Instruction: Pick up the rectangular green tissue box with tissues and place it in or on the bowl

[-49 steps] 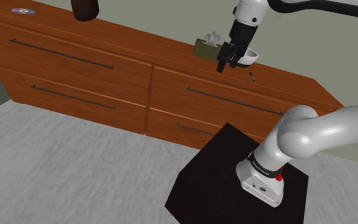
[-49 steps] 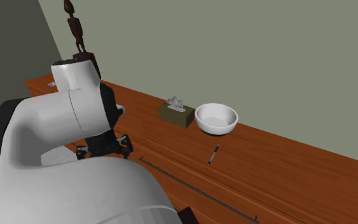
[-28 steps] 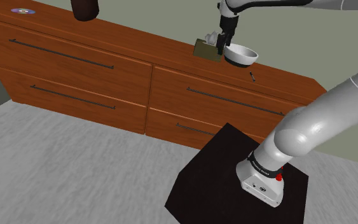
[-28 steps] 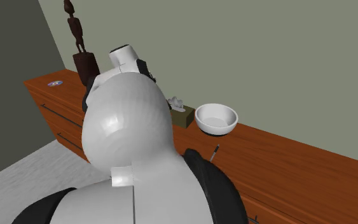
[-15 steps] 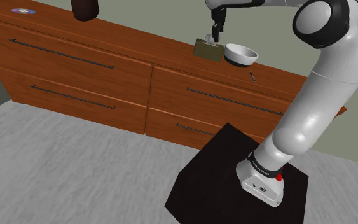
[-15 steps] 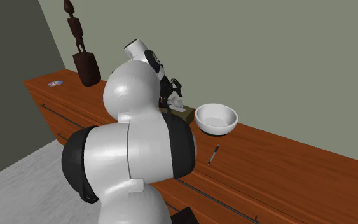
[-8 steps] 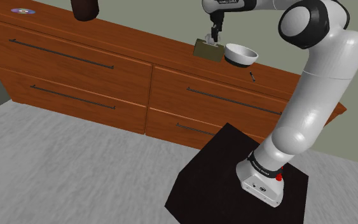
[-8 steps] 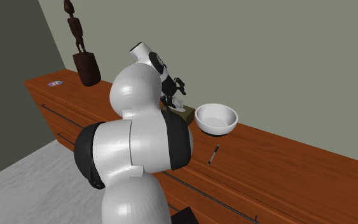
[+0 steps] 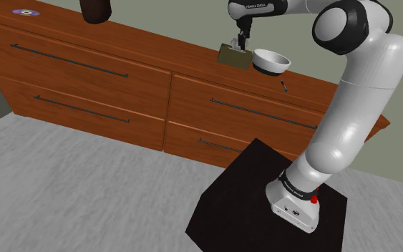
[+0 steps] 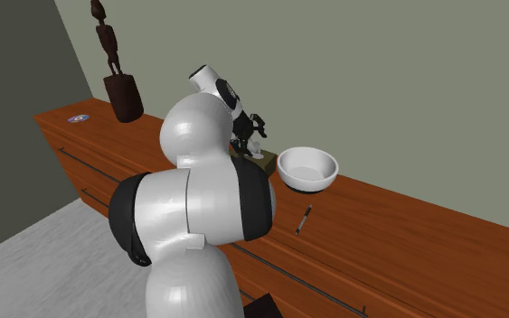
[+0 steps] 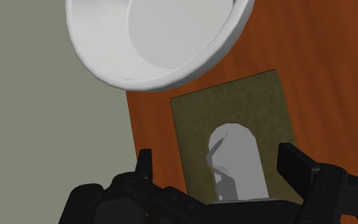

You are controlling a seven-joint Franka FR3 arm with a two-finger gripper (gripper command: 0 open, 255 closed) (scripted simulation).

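The olive-green tissue box point(image 9: 233, 56) sat on the wooden dresser point(image 9: 121, 44), with the white bowl point(image 9: 272, 62) just beside it at about three o'clock in the shoulder view. The black gripper point(image 11: 220, 162) hovered above the box, fingers spread wide and straddling it, holding nothing. By my judgement the approach was done, while descent, grasp, lift and placing remained.

Wooden dresser point(image 9: 121, 79) with a disc point(image 9: 26, 12), dark figurine point(image 10: 124, 98) and pen point(image 10: 305, 219) on top.
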